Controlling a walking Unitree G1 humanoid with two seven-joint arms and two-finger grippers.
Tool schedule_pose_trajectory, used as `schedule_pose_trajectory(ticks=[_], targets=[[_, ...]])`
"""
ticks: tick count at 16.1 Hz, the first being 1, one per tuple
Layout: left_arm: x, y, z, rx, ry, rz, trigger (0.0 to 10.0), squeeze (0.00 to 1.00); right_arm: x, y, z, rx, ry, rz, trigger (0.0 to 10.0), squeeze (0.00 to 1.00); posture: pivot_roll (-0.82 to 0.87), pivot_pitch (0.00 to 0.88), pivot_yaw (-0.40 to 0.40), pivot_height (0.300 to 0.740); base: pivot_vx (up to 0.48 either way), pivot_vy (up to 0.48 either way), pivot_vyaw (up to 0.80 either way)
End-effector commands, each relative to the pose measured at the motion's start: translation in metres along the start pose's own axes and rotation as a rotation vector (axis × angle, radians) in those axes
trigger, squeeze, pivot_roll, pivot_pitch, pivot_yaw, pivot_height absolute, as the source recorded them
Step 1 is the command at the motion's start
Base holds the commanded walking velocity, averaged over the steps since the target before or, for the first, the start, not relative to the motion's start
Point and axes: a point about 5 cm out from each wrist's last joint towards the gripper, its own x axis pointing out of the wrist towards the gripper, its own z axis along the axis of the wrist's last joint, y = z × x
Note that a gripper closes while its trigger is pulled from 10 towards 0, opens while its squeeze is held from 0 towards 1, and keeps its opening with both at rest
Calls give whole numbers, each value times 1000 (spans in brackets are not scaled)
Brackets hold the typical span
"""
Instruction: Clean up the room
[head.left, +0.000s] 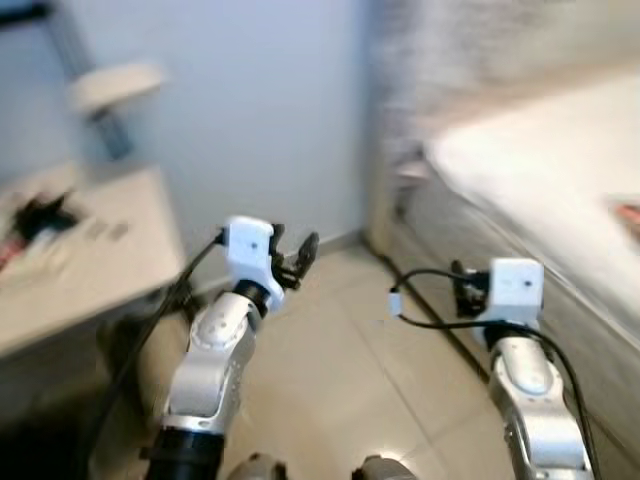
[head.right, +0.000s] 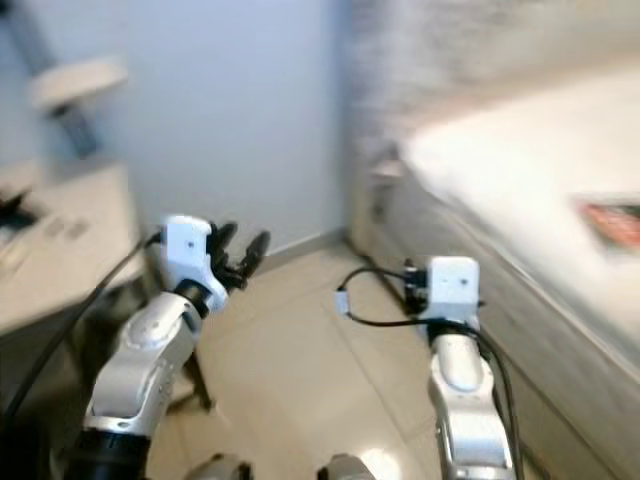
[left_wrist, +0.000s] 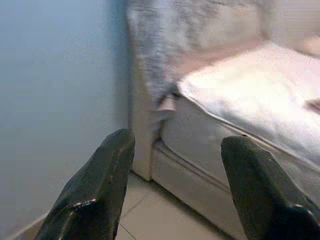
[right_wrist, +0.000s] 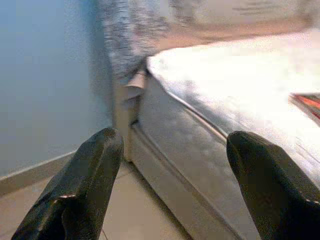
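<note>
Pale blue wall (head.left: 270, 120). Beige glossy floor tiles (head.left: 340, 370). White mattress (head.left: 540, 170) on grey speckled bed base (right_wrist: 175, 155); mottled grey headboard (left_wrist: 160, 45). Red-and-dark flat item (head.right: 612, 222) on mattress. Off-white table (head.left: 90, 260). Silver arms, white wrist housings, black fingers (left_wrist: 95, 190), black cables.

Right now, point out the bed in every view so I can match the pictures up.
Left eye view: the bed runs along the right side, white top, blurred.
Right eye view: the bed again lies along the right side.
Left wrist view: the bed lies ahead of the open left gripper.
Right wrist view: the bed lies ahead of the open right gripper.
Shared landmark: the speckled grey headboard at the bed's end, beside the blue wall.
</note>
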Motion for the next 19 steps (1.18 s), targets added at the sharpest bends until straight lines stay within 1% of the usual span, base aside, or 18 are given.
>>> schedule_pose_trajectory(ticks=[1, 2, 3, 4, 5, 6, 7, 8, 9, 11, 12, 15, 17, 19], targets=[[-1, 12, 1, 35, 2, 18, 10000, 0, 3, 5, 4, 12, -26, 13, 10000, 0, -144, 0, 38, 723, 0, 480, -744], [-1, 18, -3, 30, 11, 43, 10000, 0, 4, 5, 5, -7, -39, 9, 10000, 0, -144, 0, 38, 723, 0, 259, -750], [-3, 24, -8, -15, 19, 66, 10000, 0, 4, 3, 6, -27, -63, 2, 10000, 0, -147, 0, 40, 723, 0, 0, -744], [-9, 30, -16, -57, 38, 84, 10000, 0, 5, 2, 5, -29, -66, -1, 10000, 0, -151, 0, 45, 723, 0, 0, -744], [-14, 30, -21, -40, 43, 71, 10000, 0, 6, 0, 2, -31, -61, -5, 10000, 0, -152, 0, 49, 723, 0, 0, -744], [-12, 27, -20, -15, 33, 50, 10000, 0, 8, -1, -1, -31, -60, -11, 10000, 0, -157, 0, 53, 723, 0, -450, -744], [-5, 23, -14, -8, 8, 37, 10000, 0, 10, 0, 0, -28, -70, -17, 10000, 0, -160, 0, 55, 723, 0, -439, -744], [-1, 21, -10, -8, -11, 23, 10000, 0, 11, 1, 1, -27, -78, -19, 10000, 0, -159, 0, 55, 723, 0, -420, -744], [2, 16, -7, 26, -20, -5, 10000, 0, 12, 2, -1, -30, -79, -17, 10000, 0, -148, 0, 51, 723, 247, -409, -744], [2, 14, -7, 24, -21, -14, 10000, 0, 12, 2, -4, -33, -74, -14, 10000, 0, -144, 0, 48, 723, 244, -409, -750], [1, 14, -8, 32, -23, -9, 10000, 0, 13, 3, -2, -21, -95, -10, 10000, 0, -139, 0, 47, 723, 255, -405, -725], [4, 13, -9, 51, -22, -12, 10000, 0, 16, 6, -3, -24, -105, -4, 10000, 0, -140, 0, 53, 723, 268, -394, 0], [6, 19, -9, 16, -28, 43, 10000, 0, 17, 7, -3, -41, -101, 1, 10000, 0, -145, 0, 54, 723, 317, -354, 0], [3, 29, -16, -56, -4, 118, 10000, 0, 15, 4, -5, -27, -91, -23, 10000, 0, -156, 0, 53, 723, 137, -403, -709]])
